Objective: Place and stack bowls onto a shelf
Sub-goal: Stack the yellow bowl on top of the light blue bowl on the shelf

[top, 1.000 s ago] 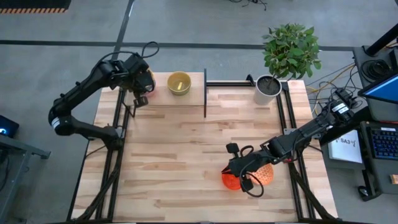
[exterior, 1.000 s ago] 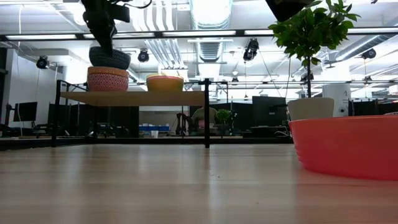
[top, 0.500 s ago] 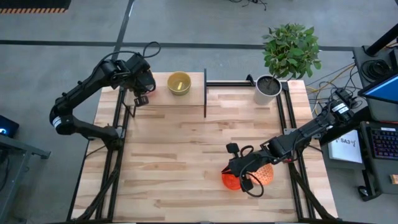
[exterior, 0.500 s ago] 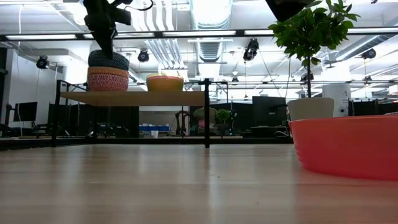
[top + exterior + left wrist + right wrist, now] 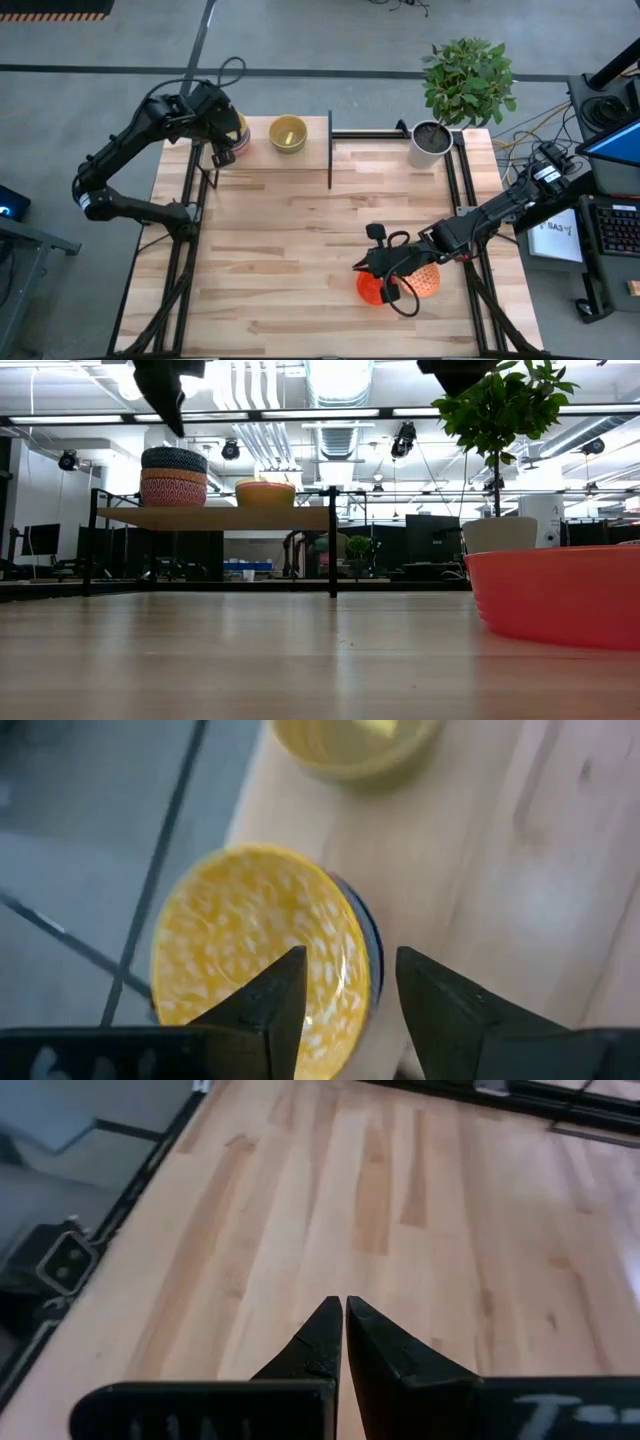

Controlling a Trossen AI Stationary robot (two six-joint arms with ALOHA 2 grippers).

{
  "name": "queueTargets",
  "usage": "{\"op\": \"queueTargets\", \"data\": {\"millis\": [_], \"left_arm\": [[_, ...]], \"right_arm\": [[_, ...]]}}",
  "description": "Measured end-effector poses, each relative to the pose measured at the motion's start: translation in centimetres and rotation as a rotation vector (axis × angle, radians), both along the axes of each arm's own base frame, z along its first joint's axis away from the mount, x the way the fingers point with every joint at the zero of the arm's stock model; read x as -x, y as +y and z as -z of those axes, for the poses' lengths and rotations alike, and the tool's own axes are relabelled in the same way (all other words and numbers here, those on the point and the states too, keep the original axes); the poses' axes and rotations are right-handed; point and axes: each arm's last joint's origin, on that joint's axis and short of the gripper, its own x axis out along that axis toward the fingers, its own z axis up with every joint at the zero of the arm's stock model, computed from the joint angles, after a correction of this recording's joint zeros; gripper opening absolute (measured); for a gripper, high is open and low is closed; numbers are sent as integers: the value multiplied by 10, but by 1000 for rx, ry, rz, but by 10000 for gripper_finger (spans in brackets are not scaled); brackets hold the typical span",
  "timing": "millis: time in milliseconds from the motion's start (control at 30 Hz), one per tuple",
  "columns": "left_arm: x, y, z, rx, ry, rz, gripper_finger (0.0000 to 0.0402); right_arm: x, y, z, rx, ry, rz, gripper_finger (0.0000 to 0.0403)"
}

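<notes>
On the shelf (image 5: 280, 158) at the table's far left stands a stack: a bowl, speckled yellow inside (image 5: 250, 945) and dark outside (image 5: 173, 459), nested in a red-white patterned bowl (image 5: 173, 489). A yellow bowl (image 5: 288, 133) sits beside the stack. My left gripper (image 5: 345, 985) hangs open just above the stack's top bowl (image 5: 172, 410), its fingers either side of the rim line and clear of it. My right gripper (image 5: 343, 1325) is shut, hovering near the table's right front by a red-orange bowl (image 5: 368, 290) and a speckled orange bowl (image 5: 430, 282).
A white plant pot (image 5: 430, 143) with a leafy plant stands at the far right corner. The shelf's black frame post (image 5: 330, 150) rises at its right end. Bare wooden tabletop (image 5: 290, 250) lies between the shelf and the right arm.
My left gripper has opened, let go of the speckled yellow bowl and risen above it. The bowl, held tilted above the patterned bowl before, has settled level into it.
</notes>
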Motion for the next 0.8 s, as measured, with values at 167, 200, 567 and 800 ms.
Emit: {"op": "queueTargets", "data": {"millis": [167,200,567,800], "left_arm": [[5,-8,-11,-9,-197,22,124],[6,-9,-12,-21,-228,22,118],[16,-15,31,-210,-455,9,52],[18,-13,65,-264,-416,-53,41]], "right_arm": [[0,0,0,1,-3,4,9],[0,0,-1,-2,-9,3,9],[-9,5,0,11,-74,-24,9],[-10,5,1,-7,-69,-12,9]]}}
